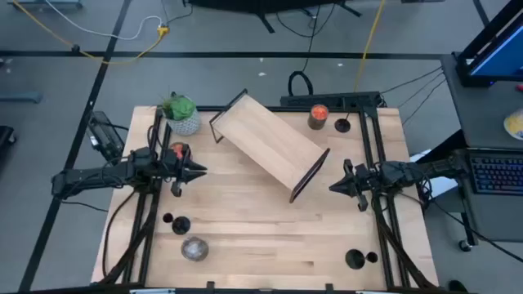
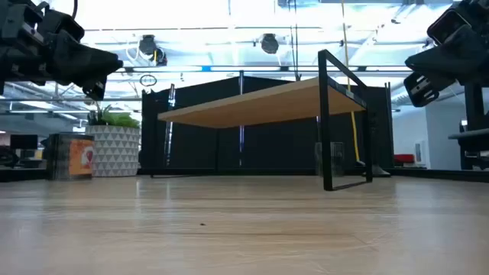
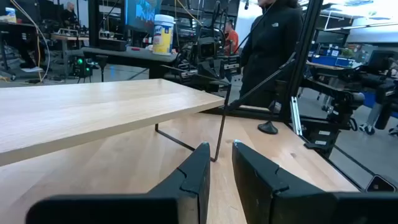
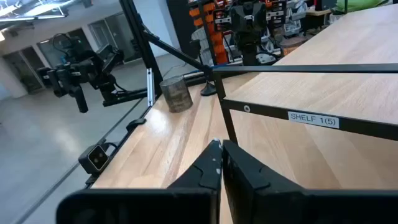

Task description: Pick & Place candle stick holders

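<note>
Above the light wooden table (image 1: 261, 237), either side of the tilted wooden shelf (image 1: 270, 143), left hand (image 1: 198, 171) barely parted and right hand (image 1: 333, 187) closed hold nothing.

Pale, smooth wood is showing on the tabletop (image 1: 270, 237) and shelf (image 1: 268, 144); the shelf's thin frame is looking like matt black metal.

Bright, even overhead light, ceiling glare in low view — soft shadows, mild blur overall
</note>
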